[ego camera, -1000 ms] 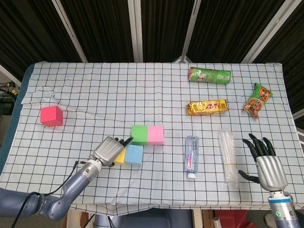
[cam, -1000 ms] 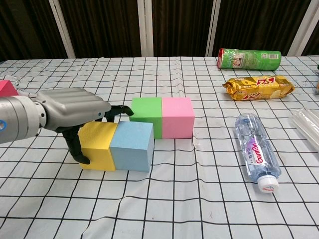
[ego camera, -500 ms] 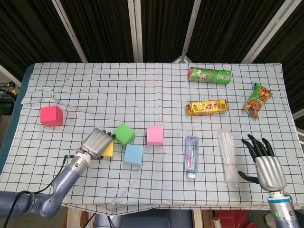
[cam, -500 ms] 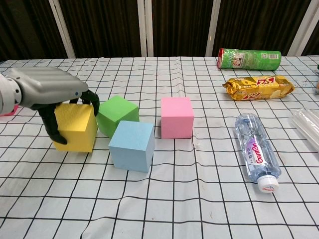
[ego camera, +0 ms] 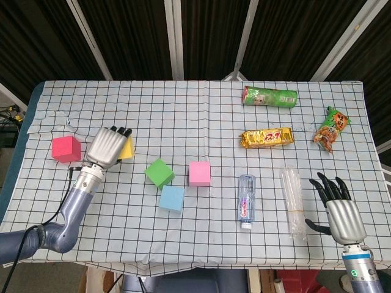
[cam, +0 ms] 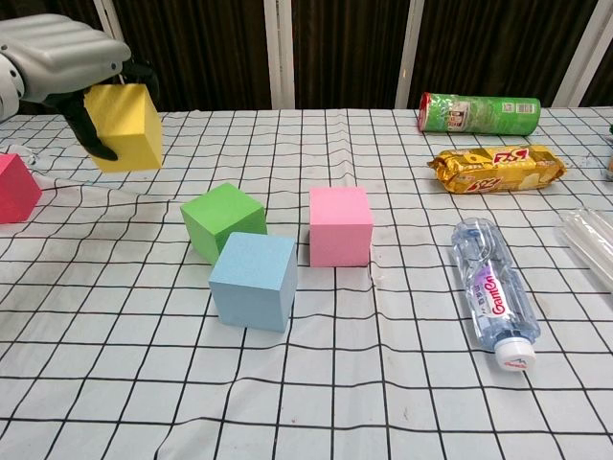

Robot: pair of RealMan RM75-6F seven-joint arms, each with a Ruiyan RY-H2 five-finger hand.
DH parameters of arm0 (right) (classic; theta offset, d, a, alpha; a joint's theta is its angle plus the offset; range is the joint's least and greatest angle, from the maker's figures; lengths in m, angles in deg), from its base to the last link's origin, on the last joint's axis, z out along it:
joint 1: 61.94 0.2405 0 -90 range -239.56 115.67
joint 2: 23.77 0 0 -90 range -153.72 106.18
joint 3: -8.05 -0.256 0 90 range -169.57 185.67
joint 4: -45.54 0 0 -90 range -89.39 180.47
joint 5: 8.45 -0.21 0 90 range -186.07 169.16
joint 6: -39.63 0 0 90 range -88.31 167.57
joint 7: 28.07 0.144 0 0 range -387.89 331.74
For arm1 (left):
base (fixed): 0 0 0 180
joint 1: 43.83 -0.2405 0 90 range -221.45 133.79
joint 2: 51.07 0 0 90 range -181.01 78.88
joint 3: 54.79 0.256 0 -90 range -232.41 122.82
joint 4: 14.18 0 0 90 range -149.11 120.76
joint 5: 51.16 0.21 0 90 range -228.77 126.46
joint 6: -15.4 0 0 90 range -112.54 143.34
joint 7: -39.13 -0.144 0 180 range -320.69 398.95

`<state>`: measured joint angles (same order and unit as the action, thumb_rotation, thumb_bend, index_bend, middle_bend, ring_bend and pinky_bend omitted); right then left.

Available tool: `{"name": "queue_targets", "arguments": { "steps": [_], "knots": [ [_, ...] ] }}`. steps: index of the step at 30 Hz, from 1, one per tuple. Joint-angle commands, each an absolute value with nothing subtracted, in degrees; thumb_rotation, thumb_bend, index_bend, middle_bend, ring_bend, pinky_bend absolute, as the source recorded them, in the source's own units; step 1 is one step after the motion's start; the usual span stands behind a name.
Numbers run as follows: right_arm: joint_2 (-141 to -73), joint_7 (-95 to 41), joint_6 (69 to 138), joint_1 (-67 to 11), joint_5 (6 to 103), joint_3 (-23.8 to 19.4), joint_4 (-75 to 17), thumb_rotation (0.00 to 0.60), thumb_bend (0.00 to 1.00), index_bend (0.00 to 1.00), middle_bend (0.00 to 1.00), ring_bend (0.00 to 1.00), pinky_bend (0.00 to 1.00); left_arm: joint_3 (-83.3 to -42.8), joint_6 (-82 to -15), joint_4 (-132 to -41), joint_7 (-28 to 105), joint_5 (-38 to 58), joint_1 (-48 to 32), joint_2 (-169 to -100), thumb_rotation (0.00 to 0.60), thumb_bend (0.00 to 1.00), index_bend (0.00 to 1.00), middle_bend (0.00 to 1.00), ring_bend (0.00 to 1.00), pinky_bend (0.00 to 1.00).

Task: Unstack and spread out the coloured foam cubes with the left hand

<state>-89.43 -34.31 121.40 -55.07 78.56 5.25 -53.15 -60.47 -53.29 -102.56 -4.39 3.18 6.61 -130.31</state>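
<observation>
My left hand (ego camera: 106, 146) (cam: 59, 53) grips the yellow cube (cam: 125, 126) (ego camera: 126, 147) and holds it lifted above the table, left of the green, blue and pink cubes. The green cube (ego camera: 159, 173) (cam: 222, 220) lies skewed on the cloth, close to the blue cube (ego camera: 171, 198) (cam: 254, 280) in front of it. To their right stands the pink cube (ego camera: 199, 173) (cam: 340, 225), a little apart. A red cube (ego camera: 66, 148) (cam: 17, 187) sits alone at the far left. My right hand (ego camera: 339, 209) hovers open at the table's near right corner, holding nothing.
A water bottle (ego camera: 246, 199) (cam: 491, 290) lies right of the pink cube, with a clear plastic sleeve (ego camera: 293, 202) beyond it. A green can (ego camera: 269, 96) (cam: 479, 112), a gold snack pack (ego camera: 266, 137) (cam: 495, 166) and a green snack bag (ego camera: 332, 128) lie at the back right.
My left hand has carried the yellow cube up and away to the back left, off the table. The green cube got pushed askew and apart from the pink one.
</observation>
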Motion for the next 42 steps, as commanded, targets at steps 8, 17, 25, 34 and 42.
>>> {"name": "queue_targets", "arguments": {
  "steps": [8,17,25,34,42],
  "knots": [
    [-89.18,-33.73,121.48,-55.09,78.73,5.37,-53.12,0.600,0.06,0.16,0.09,0.15,0.00,-64.13,-51.06,-98.89,-9.96,-5.26,7.88,-132.60,0.600,0.00,0.01,0.00,0.00,0.23],
    [-89.21,-33.77,121.36,-54.97,78.88,5.43,-53.22,0.600,0.06,0.16,0.09,0.15,0.00,-65.27,-49.08,-106.46,-6.88,-3.73,8.12,-131.40,0.600,0.00,0.01,0.00,0.00,0.19],
    [-89.10,-33.78,121.43,-55.03,79.07,5.62,-53.36,0.600,0.06,0.16,0.09,0.15,0.00,-63.60,-43.20,-118.24,-13.80,-12.86,11.50,-126.53,0.600,0.00,0.00,0.00,0.00,0.17],
    [-88.94,-33.27,121.74,-55.20,78.89,5.52,-53.30,0.600,0.06,0.16,0.09,0.15,0.00,-60.95,-38.62,-119.58,-18.63,-25.41,17.25,-128.32,0.600,0.00,0.00,0.00,0.00,0.13],
    [-88.58,-32.58,121.90,-55.35,78.58,5.38,-53.31,0.600,0.06,0.16,0.09,0.15,0.00,-60.63,-38.98,-115.80,-18.71,-27.77,20.64,-133.08,0.600,0.00,0.00,0.00,0.00,0.13]
  ]
}}
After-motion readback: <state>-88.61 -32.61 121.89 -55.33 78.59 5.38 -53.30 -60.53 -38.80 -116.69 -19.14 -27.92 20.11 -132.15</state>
